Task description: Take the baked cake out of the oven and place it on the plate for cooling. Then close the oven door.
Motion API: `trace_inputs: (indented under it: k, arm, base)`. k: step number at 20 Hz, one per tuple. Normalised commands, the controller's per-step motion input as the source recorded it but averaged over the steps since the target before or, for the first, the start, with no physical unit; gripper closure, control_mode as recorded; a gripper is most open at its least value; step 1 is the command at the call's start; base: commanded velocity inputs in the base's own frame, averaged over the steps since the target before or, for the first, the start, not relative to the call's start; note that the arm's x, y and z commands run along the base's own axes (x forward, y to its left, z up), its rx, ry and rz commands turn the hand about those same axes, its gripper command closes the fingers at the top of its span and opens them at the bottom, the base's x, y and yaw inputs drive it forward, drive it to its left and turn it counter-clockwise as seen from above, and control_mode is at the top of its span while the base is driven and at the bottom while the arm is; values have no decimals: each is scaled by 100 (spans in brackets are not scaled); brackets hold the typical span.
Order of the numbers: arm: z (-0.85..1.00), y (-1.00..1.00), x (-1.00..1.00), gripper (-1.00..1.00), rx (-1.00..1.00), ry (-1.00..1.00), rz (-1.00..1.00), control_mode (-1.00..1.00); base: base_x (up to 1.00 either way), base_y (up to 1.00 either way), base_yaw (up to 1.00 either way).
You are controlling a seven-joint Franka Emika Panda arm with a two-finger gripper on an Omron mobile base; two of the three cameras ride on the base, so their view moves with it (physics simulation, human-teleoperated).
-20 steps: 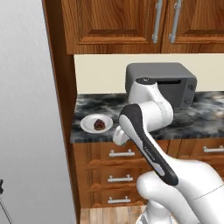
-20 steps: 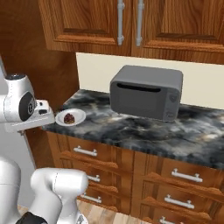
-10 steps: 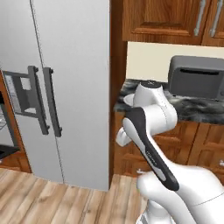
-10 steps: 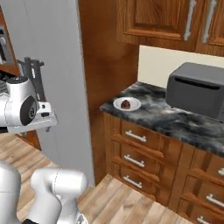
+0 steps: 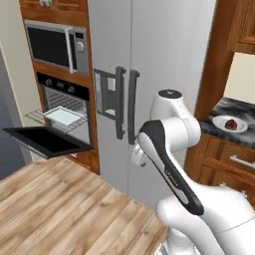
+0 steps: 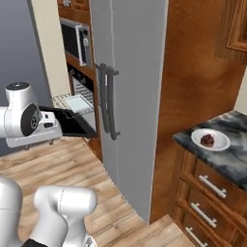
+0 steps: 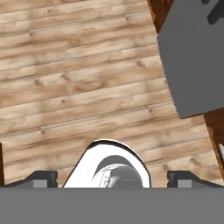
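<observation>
- The base has turned since the earlier frames, so the oven [image 5: 64, 107] is now in view, its oven door [image 5: 47, 141] lying open.
- The baked cake [image 5: 230, 123] sits on the plate [image 5: 219, 121] on the countertop [image 6: 231, 149].
- The gripper [image 7: 112, 178] faces the wood floor [image 7: 78, 78], jaws spread wide, empty.

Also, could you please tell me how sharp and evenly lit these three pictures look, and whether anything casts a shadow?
Left base view: soft, evenly lit, slightly blurred; the open black glass oven door casts no visible shadow on the floor. Right base view: same flat light, small reddish-brown cake fuzzy. Hand view: crisp wood grain, no glare, open gripper.
</observation>
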Motion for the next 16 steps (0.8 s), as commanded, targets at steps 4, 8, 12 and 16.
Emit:
trace_inputs:
  k: [4,8,12,16]
  arm:
    - [0,0,0,-100,0,0,0,100]
    - [0,0,0,-100,0,0,0,100]
    - [0,0,0,-100,0,0,0,100]
    - [0,0,0,-100,0,0,0,100]
  base:
    - [99,13,24]
    - [100,22,15]
    - [99,55,3]
    - [92,43,0]
